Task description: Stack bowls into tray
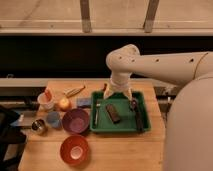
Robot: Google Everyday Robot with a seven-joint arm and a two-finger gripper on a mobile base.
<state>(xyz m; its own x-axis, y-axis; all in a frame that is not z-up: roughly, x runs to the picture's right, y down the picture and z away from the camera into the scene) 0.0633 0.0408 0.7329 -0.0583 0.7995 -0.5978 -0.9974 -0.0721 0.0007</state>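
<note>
The purple bowl (76, 121) stands upright on the wooden table, just left of the green tray (122, 128). Nearer the front edge sits the red-orange bowl (74, 149), showing a pale inner bottom. Both bowls are apart from each other and outside the tray. My gripper (119, 96) hangs from the white arm over the tray's back rim, pointing down. It is open, with nothing between its fingers. It is well to the right of both bowls.
Inside the tray lie a dark brown bar (113, 113), a thin utensil (96, 113) and a dark tool (135, 113). Left of the tray are a white cup (46, 101), an orange fruit (64, 104), a blue cup (53, 119), a metal can (38, 126) and a blue sponge (84, 102).
</note>
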